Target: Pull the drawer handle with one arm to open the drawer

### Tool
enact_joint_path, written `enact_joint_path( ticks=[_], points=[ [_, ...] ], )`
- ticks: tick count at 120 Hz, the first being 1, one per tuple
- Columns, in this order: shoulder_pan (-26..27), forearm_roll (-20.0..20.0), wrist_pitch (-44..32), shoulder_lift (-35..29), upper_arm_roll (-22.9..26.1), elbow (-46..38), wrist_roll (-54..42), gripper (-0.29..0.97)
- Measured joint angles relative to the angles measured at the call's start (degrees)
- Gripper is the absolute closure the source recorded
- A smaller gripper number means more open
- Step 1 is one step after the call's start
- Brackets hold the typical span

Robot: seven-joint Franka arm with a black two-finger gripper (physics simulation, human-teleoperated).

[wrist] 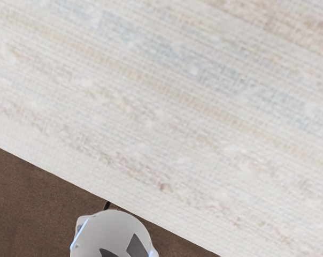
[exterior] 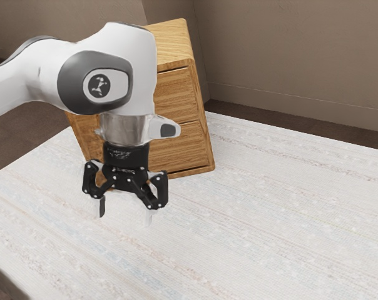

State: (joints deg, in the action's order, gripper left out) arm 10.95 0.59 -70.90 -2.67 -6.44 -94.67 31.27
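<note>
Upper left of frame, wooden drawer cabinet [exterior: 179, 106] sits on pale woven-textured bench [exterior: 270, 206]; fingers [exterior: 102, 206] spread wide just in front; beige walls [exterior: 289, 44], dark brown floor [exterior: 20, 131].

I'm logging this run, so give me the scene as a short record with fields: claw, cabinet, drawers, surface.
claw: open, empty, pointing down over the tabletop
cabinet: wooden, stands on the tabletop behind the claw, untouched
drawer fronts: two, both look flush
tabletop: pale, woven texture
progress: nothing grasped yet
</note>
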Motion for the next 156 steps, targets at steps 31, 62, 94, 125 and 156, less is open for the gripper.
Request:
enact_joint_path(
  ticks=[31, 62, 94, 125, 156],
  points=[
    [4.3, 0.1, -16.8, -1.6, -0.1, 1.7, 21.1, 0.00],
    [-1.7, 5.5, -21.4, -3.2, -4.5, 9.1, 39.8, 0.00],
    [2.2, 5.6, -30.8, -2.9, -12.8, 6.2, 56.8, 0.00],
    [7.7, 5.8, -38.9, -3.0, -19.2, 2.8, 68.4, 0.00],
    [7.5, 6.0, -43.5, -1.0, -20.1, 2.8, 77.0, 0.00]
  ],
)
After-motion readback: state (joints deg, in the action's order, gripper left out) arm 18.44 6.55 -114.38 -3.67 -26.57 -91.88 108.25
